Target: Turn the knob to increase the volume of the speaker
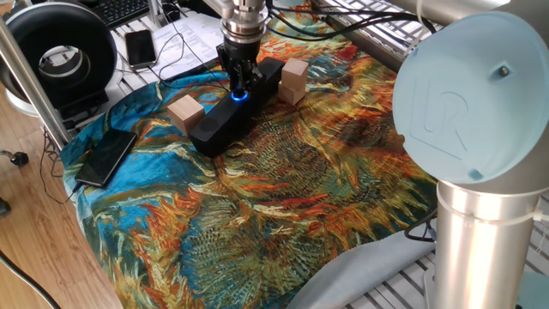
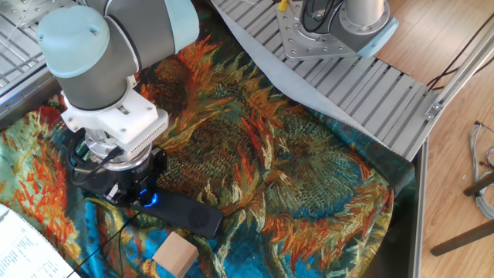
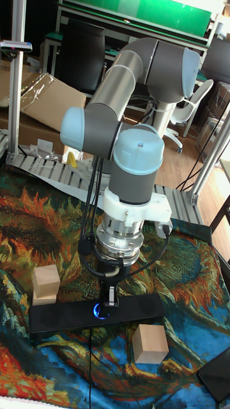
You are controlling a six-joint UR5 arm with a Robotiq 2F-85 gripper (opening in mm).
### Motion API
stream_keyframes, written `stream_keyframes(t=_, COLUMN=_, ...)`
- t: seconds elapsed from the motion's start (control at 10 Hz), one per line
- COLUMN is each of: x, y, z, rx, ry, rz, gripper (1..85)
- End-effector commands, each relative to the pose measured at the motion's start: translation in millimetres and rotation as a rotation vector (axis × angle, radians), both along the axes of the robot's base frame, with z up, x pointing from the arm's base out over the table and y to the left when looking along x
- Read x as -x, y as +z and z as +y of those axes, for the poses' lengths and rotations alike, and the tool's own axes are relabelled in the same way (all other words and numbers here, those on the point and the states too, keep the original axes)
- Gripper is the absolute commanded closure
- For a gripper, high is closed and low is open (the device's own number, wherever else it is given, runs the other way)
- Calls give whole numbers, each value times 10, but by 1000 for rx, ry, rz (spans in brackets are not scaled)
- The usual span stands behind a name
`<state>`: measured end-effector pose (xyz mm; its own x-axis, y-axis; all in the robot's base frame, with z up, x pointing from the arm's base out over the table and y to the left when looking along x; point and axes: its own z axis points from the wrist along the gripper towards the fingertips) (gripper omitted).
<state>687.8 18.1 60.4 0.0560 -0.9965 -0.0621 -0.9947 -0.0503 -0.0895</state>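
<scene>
The speaker (image 1: 216,127) is a long black bar lying across the sunflower-patterned cloth, also seen in the other fixed view (image 2: 187,215) and the tall view (image 3: 57,317). Its knob (image 1: 237,95) glows blue mid-top; the glow is partly covered (image 2: 150,201) and shows just under the fingers in the tall view (image 3: 99,311). My gripper (image 1: 238,85) points straight down onto the knob, its narrow fingers (image 3: 110,295) drawn in close on either side of it. The wrist and arm hide the speaker's far half in the other fixed view.
Three pale wooden blocks (image 1: 185,113) (image 1: 294,79) stand by the speaker, one on one side and two stacked on the other. A flat black phone (image 1: 106,157) lies at the cloth's left edge. A big round black fan (image 1: 64,53) stands at the back left. The arm's base column (image 1: 489,240) fills the right foreground.
</scene>
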Motion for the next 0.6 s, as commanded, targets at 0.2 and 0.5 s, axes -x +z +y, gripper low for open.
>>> stream_keyframes(t=0.2, x=36, y=-1, z=-3, rx=-9, ry=-18, rz=12, gripper=517)
stream_keyframes(t=0.5, x=85, y=-4, z=2, rx=-18, ry=-38, rz=27, gripper=517)
